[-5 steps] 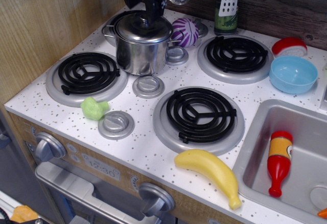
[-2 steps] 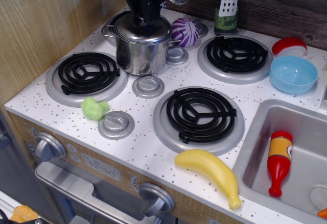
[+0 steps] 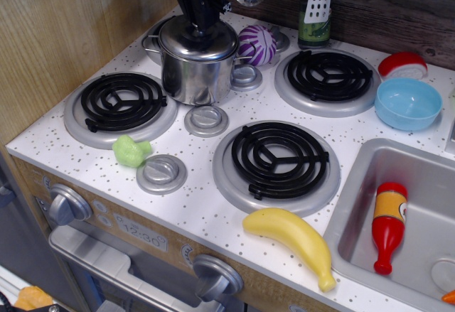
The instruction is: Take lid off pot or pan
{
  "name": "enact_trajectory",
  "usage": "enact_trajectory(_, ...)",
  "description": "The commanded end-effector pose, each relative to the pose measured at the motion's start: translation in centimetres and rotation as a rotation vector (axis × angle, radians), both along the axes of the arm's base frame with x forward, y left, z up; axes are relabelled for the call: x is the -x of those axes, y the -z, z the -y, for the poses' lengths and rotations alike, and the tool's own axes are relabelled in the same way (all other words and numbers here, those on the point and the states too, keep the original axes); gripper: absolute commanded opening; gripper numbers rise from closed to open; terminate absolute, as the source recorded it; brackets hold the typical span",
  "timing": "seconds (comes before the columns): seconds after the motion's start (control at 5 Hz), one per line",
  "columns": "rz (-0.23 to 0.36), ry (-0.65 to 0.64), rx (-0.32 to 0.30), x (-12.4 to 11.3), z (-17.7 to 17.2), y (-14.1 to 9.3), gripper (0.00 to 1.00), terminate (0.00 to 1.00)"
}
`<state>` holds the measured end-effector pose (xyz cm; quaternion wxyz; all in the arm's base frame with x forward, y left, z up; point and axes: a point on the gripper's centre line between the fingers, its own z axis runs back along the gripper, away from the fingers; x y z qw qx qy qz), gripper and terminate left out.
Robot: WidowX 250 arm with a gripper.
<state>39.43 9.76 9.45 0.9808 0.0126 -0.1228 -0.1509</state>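
- The lid [image 3: 197, 40] sits flat on the steel pot [image 3: 195, 76], which is on the counter just in front of the back-left burner of the toy stove, clear of the wood side wall.
- My black gripper [image 3: 200, 18] is straight above the lid's centre, its tip right down at the knob. The fingers look pinched in around the knob, but honestly I can't tell from this angle if they're actually clamped on it.
- Just right of the pot there's a purple cabbage [image 3: 257, 44], touching or nearly touching the pot handle.
- In front of the pot: a grey dial [image 3: 206, 120], then a green lettuce piece [image 3: 131, 151] beside another dial.
- Further out on the counter [image 3: 206, 209]: a banana [image 3: 291, 239] near the front edge, a light-blue bowl [image 3: 408, 104] far right, and a red ketchup bottle [image 3: 388, 226] lying in the sink [image 3: 355, 212].
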Motion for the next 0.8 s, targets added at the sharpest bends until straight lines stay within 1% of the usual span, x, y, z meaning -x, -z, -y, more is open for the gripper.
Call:
enact_trajectory(0.0, 0.022, -0.016, -0.087, -0.2, 1.1, -5.1, 0.00, 0.00)
enact_trajectory(0.2, -0.019, -0.072, -0.145, 0.6, 3.2, -7.8, 0.00, 0.00)
enact_trajectory(0.4, -0.019, -0.211, -0.107, 2.7, 7.0, -7.5, 0.00, 0.00)
enact_trajectory(0.6, 0.037, -0.362, -0.018, 5.0, 10.9, -4.3, 0.00, 0.00)
